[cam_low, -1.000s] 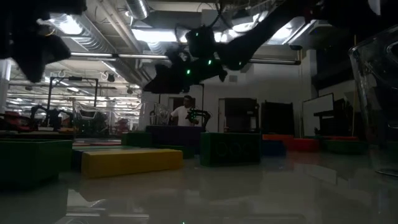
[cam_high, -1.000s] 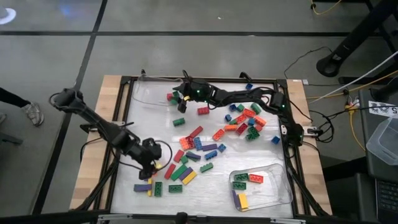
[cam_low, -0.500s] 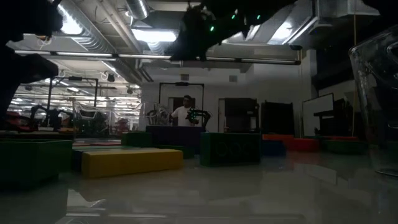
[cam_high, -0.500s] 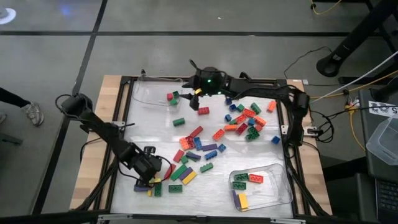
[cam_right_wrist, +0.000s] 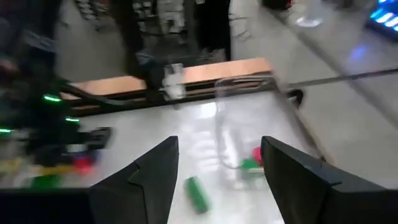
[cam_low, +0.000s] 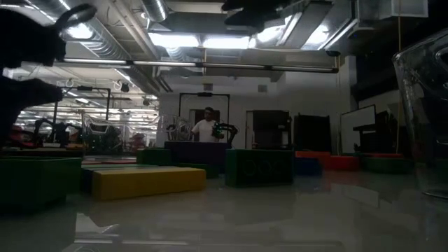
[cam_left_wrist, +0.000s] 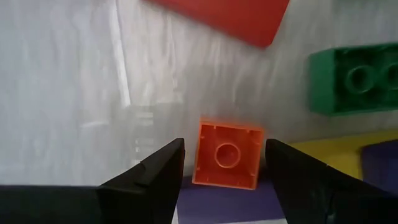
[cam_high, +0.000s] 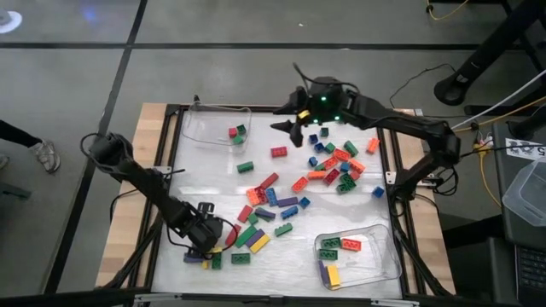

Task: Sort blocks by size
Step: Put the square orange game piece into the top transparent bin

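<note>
Left jaws spread, small orange block [cam_left_wrist: 226,155] centred between them, untouched

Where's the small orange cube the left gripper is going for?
Left wrist view: orange cube sits on the table between the open left gripper fingers, a green brick beyond it.

The blocks [cam_high: 294,183], red, orange, green, blue, yellow and purple, lie scattered flat across the bench's middle and right side. More sit near its front-left corner.
</note>
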{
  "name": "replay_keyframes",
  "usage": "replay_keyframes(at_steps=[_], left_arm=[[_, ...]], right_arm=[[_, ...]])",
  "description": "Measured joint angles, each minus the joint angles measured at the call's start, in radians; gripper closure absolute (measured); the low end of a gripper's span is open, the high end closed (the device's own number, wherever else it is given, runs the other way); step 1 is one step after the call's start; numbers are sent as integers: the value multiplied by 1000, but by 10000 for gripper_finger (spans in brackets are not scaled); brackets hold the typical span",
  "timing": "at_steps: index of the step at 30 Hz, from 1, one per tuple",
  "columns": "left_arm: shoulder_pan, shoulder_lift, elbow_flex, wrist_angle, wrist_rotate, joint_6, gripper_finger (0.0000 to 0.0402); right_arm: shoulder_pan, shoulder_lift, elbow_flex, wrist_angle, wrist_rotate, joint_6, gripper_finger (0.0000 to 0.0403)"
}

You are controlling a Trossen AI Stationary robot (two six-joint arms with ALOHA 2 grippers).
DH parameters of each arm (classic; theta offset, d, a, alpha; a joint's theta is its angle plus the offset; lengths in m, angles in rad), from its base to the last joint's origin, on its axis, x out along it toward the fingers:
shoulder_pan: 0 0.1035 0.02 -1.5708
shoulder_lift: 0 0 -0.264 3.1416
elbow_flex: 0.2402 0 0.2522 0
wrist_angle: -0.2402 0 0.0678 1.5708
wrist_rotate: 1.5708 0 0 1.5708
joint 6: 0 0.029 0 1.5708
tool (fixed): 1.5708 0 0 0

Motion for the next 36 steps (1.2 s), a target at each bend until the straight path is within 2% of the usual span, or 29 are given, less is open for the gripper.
replay_keyframes(at_steps=[5,9,14,22,30,36], left_arm=[[3,52,5,6,-1,-1,191],[18,62,4,12,-2,-1,218],[75,24,-1,15,11,21,284],[217,-56,-1,28,-42,182,284],[382,-212,-1,21,-200,432,280],[527,-366,0,17,-436,591,278]], right_arm=[[15,-47,0,-141,-157,71,175],[80,-43,0,-306,-187,71,175],[210,-2,-1,-470,-100,67,175],[414,106,-1,-527,78,12,175],[522,245,-1,-546,143,-4,175],[552,337,-1,-563,143,-9,175]])
